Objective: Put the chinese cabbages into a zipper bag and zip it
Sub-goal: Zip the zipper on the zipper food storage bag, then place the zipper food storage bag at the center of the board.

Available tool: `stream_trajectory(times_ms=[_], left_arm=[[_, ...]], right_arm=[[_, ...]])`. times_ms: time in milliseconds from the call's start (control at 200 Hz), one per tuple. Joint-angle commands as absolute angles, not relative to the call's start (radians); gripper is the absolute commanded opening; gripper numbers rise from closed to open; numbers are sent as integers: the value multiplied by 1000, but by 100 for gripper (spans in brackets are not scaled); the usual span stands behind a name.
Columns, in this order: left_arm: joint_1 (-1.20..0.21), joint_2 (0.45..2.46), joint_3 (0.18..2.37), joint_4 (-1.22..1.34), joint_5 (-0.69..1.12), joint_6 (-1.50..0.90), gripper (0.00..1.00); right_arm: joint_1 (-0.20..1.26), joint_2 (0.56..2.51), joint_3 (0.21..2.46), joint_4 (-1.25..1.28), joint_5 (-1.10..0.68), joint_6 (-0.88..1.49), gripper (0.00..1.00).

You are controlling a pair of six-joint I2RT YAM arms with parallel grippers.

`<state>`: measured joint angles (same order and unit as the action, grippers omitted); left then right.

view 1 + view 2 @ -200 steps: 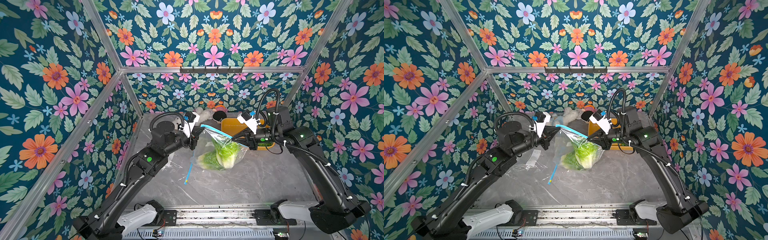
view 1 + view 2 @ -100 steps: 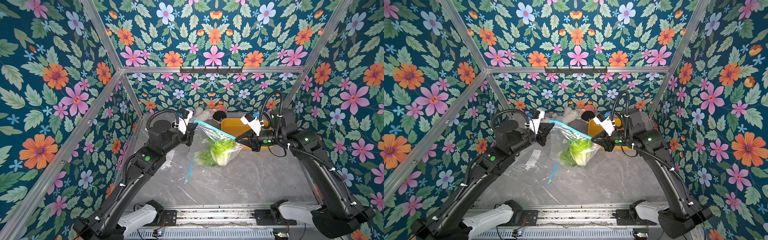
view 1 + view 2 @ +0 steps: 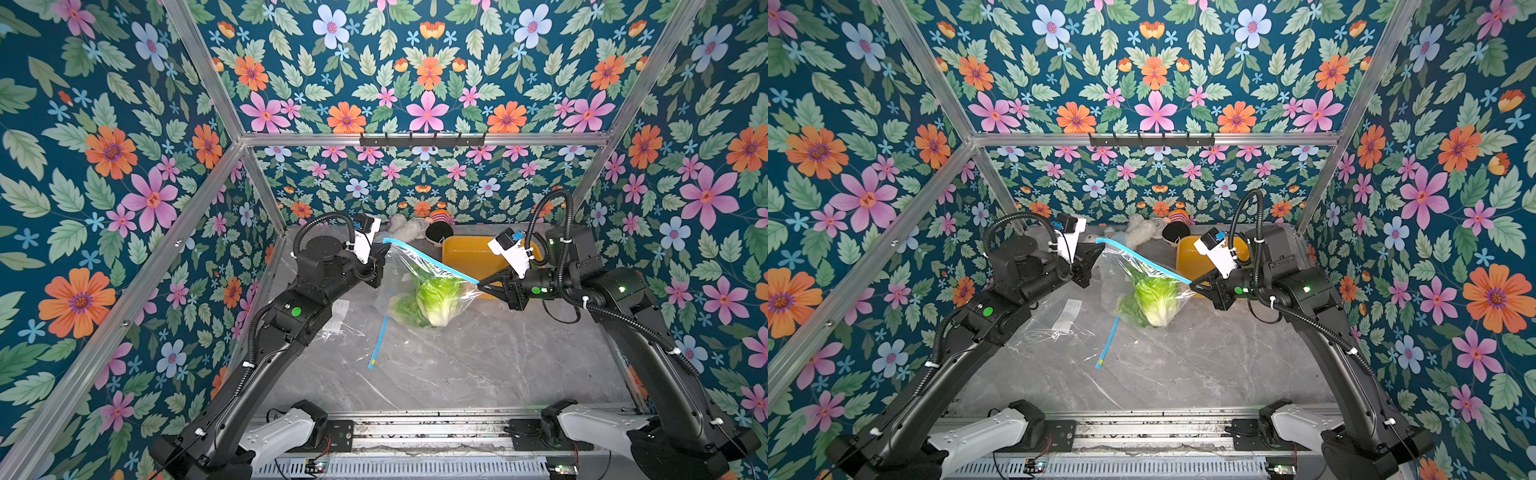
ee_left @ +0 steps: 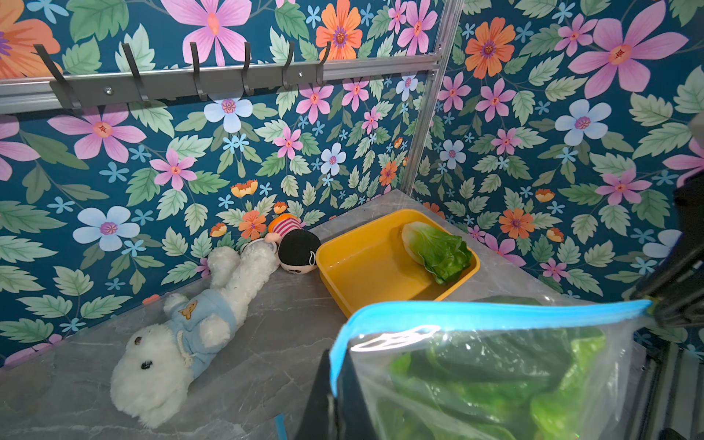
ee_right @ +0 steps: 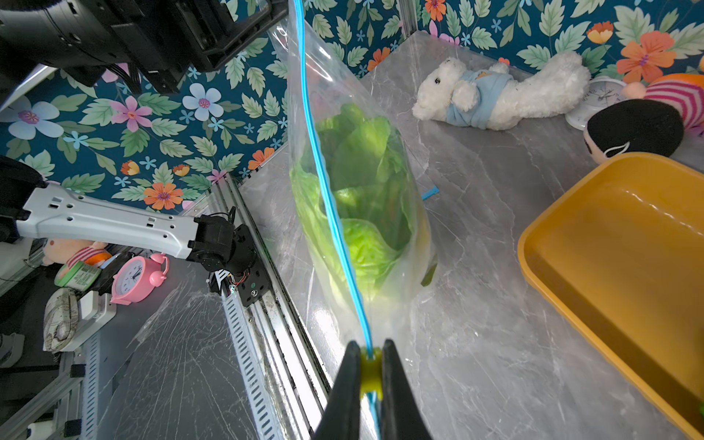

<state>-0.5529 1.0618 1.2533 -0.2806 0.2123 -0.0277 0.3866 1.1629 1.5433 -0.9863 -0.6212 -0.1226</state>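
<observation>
Grey marble-look tabletop [image 3: 457, 365]. Clear crinkly zipper bag [image 3: 395, 282] holds leafy chinese cabbages [image 3: 436, 297]; left gripper [image 3: 384, 251] and right gripper [image 3: 478, 284] each clamped on its blue zip edge.

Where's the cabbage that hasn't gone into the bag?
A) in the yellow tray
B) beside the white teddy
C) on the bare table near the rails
A: in the left wrist view one chinese cabbage lies inside the yellow tray.
</observation>
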Motion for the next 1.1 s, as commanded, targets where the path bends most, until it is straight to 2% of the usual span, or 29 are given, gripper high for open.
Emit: stream_trajectory(times_ms=[0, 65, 195, 360, 570, 775, 950, 1095], left_arm=[[-547, 1051, 1275, -265, 151, -45, 0], [-546, 1059, 1307, -290, 146, -61, 0], [-548, 1102, 1383, -333, 168, -94, 0], [-556, 1198, 1395, -312, 298, -154, 0], [-652, 1358, 1328, -194, 343, -237, 0], [-772, 1518, 1340, -112, 344, -274, 0], [-845, 1639, 1343, -23, 419, -342, 0], [-858, 1644, 1344, -30, 408, -333, 38]], right_arm=[[385, 1147, 1543, -1059, -585, -71, 0], [384, 1149, 1547, -1076, -618, -37, 0], [417, 1155, 1490, -1006, -807, 92, 0], [485, 1114, 1304, -823, -868, 289, 0], [474, 1005, 1067, -738, -748, 497, 0], [466, 882, 921, -853, -564, 620, 0], [465, 814, 849, -925, -489, 702, 3], [465, 747, 784, -936, -431, 770, 6]])
